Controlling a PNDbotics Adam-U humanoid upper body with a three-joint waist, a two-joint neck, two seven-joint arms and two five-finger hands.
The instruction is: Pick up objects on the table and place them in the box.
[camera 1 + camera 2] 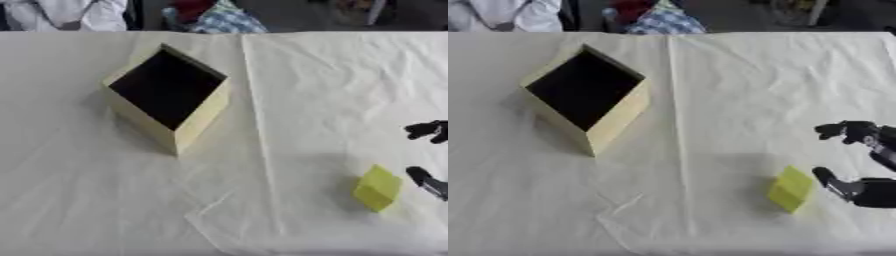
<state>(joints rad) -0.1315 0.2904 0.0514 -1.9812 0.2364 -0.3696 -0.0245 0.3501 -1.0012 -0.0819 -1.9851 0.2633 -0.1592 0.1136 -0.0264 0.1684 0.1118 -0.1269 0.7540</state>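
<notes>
Block [790, 189]: small, yellow-green, tilted on the white worktop [710, 100].
Right hand [859, 165]: spread, just beside block.
Box [586, 97]: tan, dark inside.

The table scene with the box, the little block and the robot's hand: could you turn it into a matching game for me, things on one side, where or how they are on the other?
Things:
1. box
2. yellow-green block
3. right hand
4. white tablecloth

Descriptions:
A. creased, covering the whole table
B. open-topped, dark inside, on the left half of the table
C. black, coming in from the right edge, fingers spread, holding nothing
D. small, lying near right, just left of the hand

Pairs: 1-B, 2-D, 3-C, 4-A
</notes>
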